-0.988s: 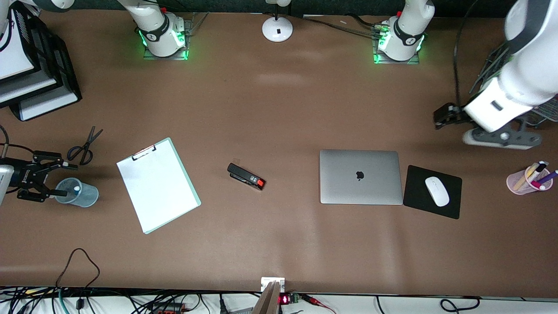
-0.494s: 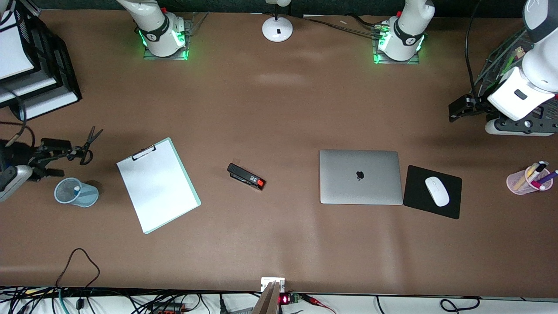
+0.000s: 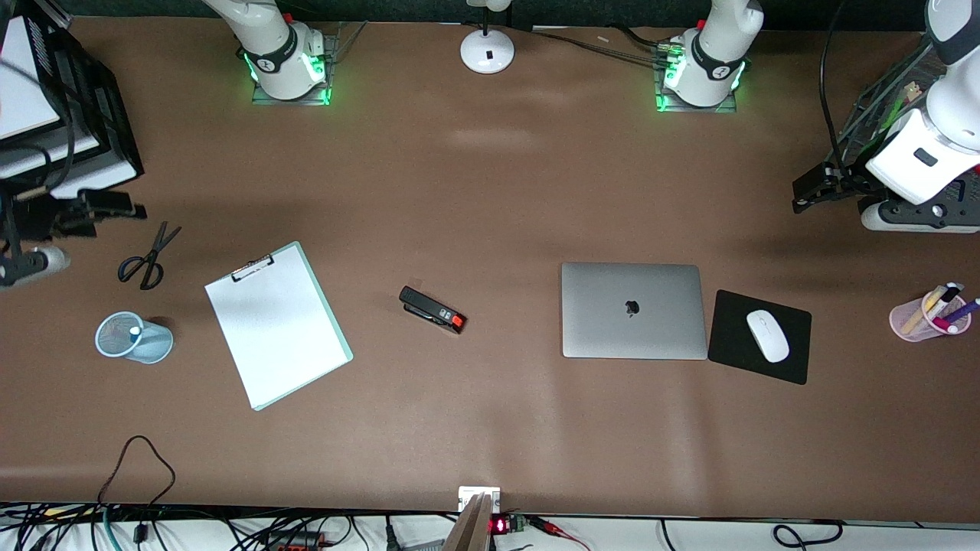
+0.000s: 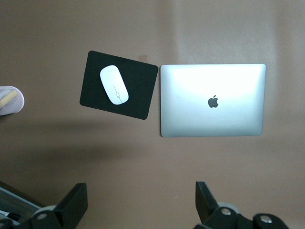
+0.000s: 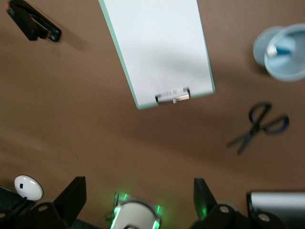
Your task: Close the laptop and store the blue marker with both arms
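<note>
The laptop (image 3: 634,310) is seen lid-down, already closed. The blue marker (image 3: 135,332) stands in the blue cup (image 3: 132,338), tip up. The right gripper (image 3: 80,210) is released above the scissors (image 3: 147,255); the left gripper (image 3: 831,186) is released, raised well apart from the laptop.

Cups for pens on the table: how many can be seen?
2. A light-blue mesh cup stands near the right arm's end, beside the scissors, with the blue marker in it. A pink cup of mixed pens stands near the left arm's end. More may be hidden.
</note>
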`<action>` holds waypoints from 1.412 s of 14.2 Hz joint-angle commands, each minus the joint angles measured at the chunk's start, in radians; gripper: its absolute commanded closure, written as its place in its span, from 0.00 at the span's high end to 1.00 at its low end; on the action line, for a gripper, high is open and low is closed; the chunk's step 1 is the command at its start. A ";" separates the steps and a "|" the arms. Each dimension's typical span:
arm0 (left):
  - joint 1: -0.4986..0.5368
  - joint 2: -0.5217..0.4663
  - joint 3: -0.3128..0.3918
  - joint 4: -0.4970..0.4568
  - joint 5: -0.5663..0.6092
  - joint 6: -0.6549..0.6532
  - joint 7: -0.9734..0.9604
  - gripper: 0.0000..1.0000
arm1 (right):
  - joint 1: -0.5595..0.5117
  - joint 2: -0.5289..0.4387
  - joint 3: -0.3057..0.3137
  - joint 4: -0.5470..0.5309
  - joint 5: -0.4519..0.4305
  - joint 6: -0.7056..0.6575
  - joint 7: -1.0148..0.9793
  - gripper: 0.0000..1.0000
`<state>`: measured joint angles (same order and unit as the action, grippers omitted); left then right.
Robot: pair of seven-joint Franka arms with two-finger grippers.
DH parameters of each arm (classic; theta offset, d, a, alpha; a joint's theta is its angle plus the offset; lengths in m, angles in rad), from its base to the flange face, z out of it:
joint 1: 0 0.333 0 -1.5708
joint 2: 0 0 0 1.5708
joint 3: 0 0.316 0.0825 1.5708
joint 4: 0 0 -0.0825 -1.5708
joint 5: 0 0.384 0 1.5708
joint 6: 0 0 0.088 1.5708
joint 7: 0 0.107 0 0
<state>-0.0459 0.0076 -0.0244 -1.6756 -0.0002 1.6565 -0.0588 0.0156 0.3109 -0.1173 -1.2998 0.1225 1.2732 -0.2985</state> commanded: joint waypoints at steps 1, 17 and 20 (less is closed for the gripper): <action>-0.011 -0.021 0.006 -0.021 -0.006 0.006 0.016 1.00 | 0.041 -0.168 -0.001 -0.156 -0.069 0.012 0.113 1.00; -0.014 -0.015 0.006 -0.015 -0.006 0.008 0.014 1.00 | 0.043 -0.409 0.011 -0.351 -0.142 0.345 0.182 1.00; -0.014 -0.015 0.006 -0.015 -0.006 0.006 0.016 1.00 | 0.040 -0.392 0.008 -0.319 -0.066 0.345 0.194 1.00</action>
<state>-0.0543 0.0076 -0.0250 -1.6763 -0.0002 1.6568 -0.0585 0.0568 -0.1130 -0.1081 -1.6686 0.0135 1.6326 -0.1191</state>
